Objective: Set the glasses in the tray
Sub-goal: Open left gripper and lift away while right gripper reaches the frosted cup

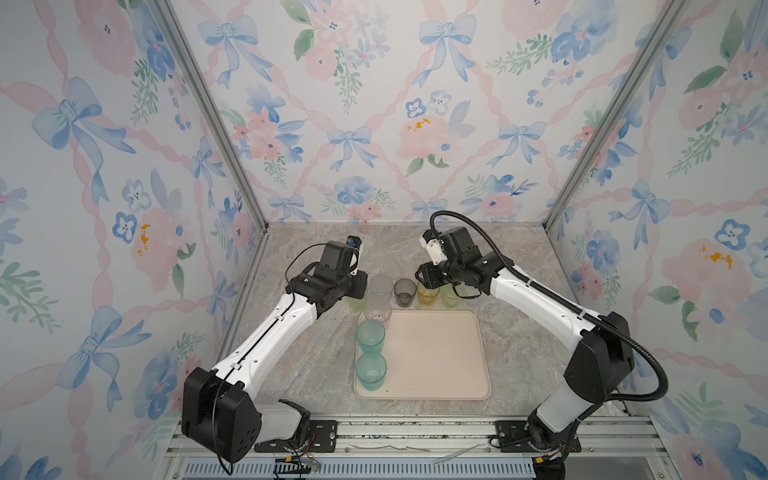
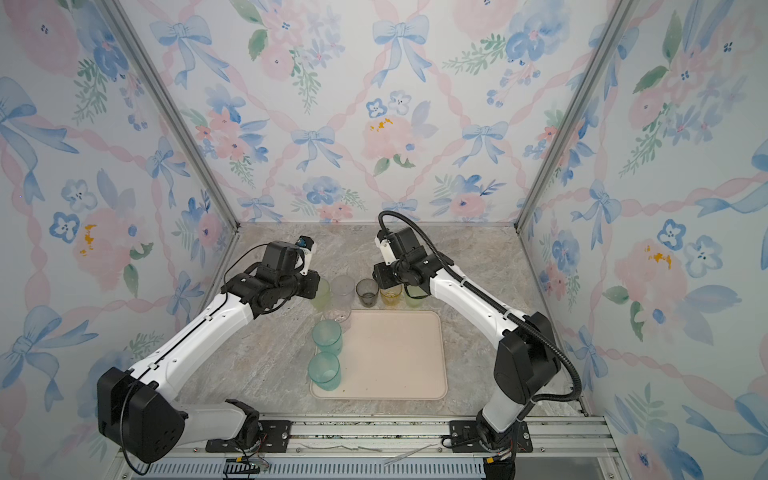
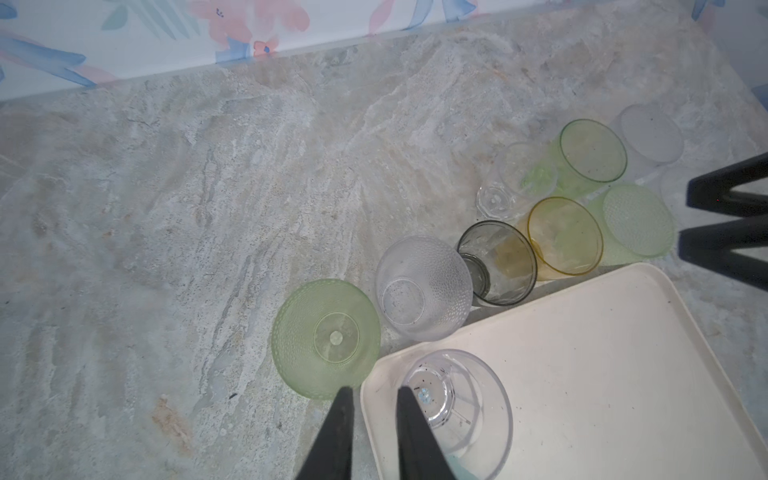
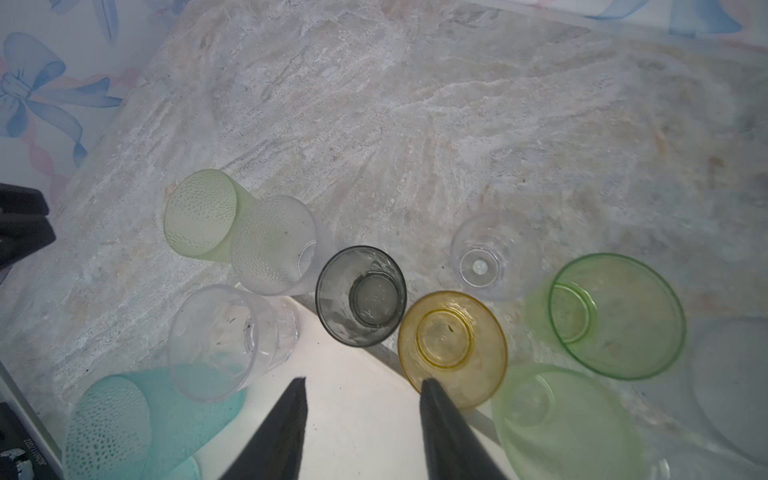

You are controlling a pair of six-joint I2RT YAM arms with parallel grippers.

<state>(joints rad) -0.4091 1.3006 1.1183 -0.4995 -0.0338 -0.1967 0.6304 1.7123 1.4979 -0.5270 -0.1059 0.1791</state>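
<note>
Left tool (image 3: 374, 392) tips: wrist view only.

Three glasses (image 1: 371, 336) stand in the tray (image 1: 440, 357) at left, other glasses (image 1: 405, 292) behind it.

Twin arms, white shells and black joints.
Left arm (image 1: 270, 332) bears a thin black cable (image 1: 294, 258); right arm (image 1: 540, 305) carries a ribbed black conduit (image 1: 665, 380); both sit on black base plates (image 1: 324, 432).

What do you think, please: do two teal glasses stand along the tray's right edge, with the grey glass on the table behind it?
Not quite: both top views show the two teal glasses along the tray's left edge; the grey glass is on the table behind it.
</note>
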